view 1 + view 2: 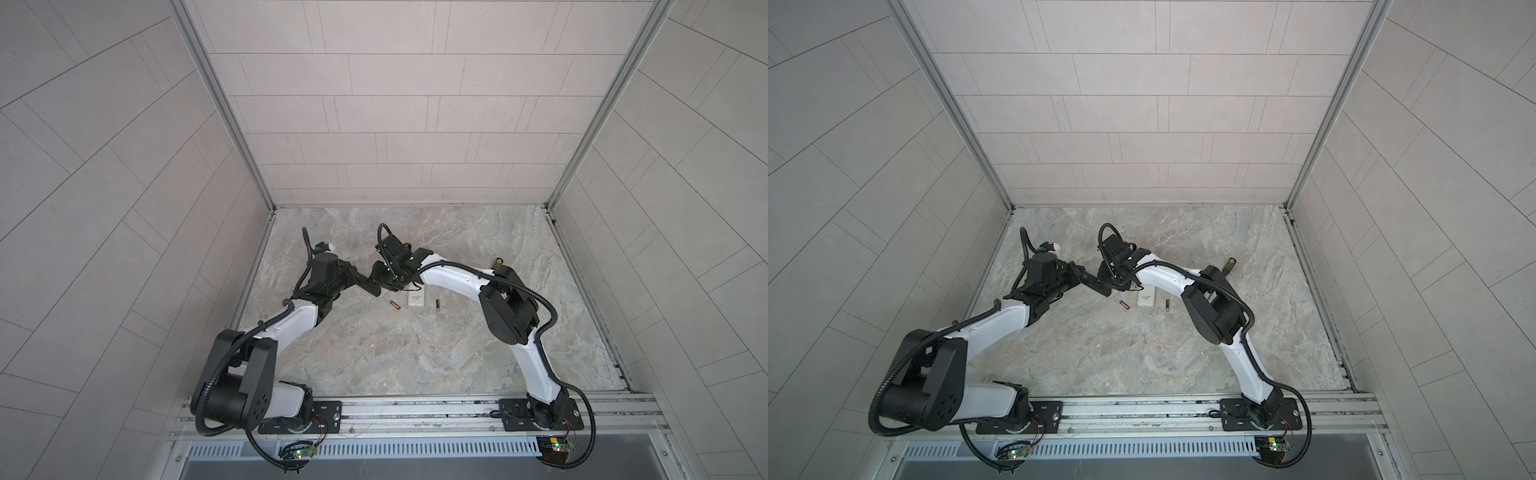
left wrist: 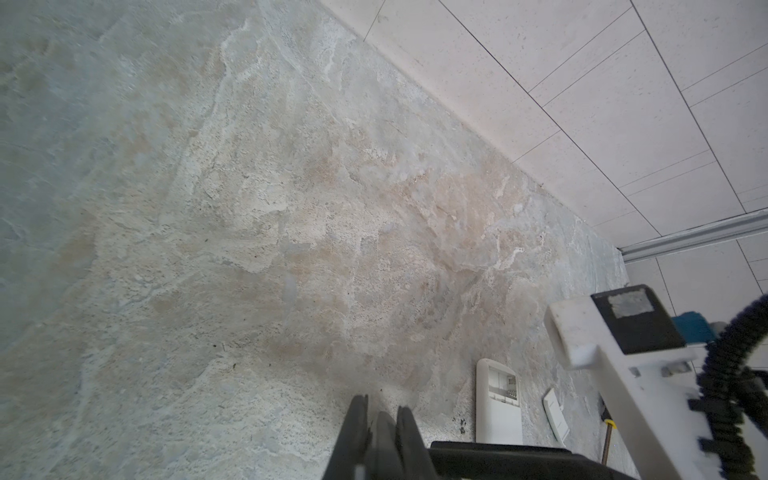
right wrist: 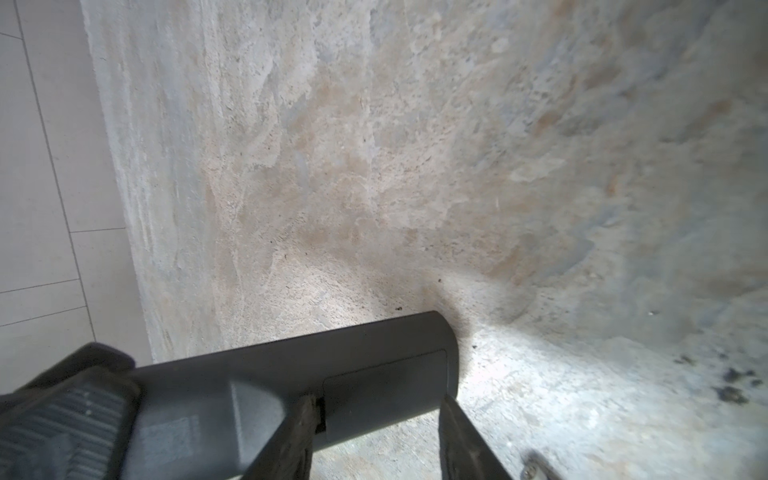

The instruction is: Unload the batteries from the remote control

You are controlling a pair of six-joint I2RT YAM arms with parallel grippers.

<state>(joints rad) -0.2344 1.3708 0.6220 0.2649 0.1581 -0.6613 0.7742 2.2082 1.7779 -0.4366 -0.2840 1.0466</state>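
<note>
2 batteries lie loose on the marbled surface [image 1: 415, 361]. The left-hand battery [image 1: 395, 306] sits just beside a white remote [image 1: 416, 297], and the right-hand battery [image 1: 437, 305] lies near that remote's other side. None of the 3 touch. Both top views show this row.

Behind them, your 2 arms meet over a black remote [image 3: 291, 374] held off the surface. The left tool [image 2: 381, 405] is pressed together on 1 end of it, and the right wrist view shows its ribbed pad [image 3: 70, 399] against the casing.

The right tool [image 3: 376, 399] stands spread across the opposite, rounded end, where the outline of the battery cover [image 3: 386, 378] shows. 1 finger [image 3: 301, 432] sits at the cover's seam and the other is at the remote's tip. You cannot tell whether they are clamping.

A white cover piece [image 2: 556, 413] lies flat near the white remote. A screwdriver [image 1: 497, 263] with a black-and-yellow handle rests well apart, behind the right arm.
</note>
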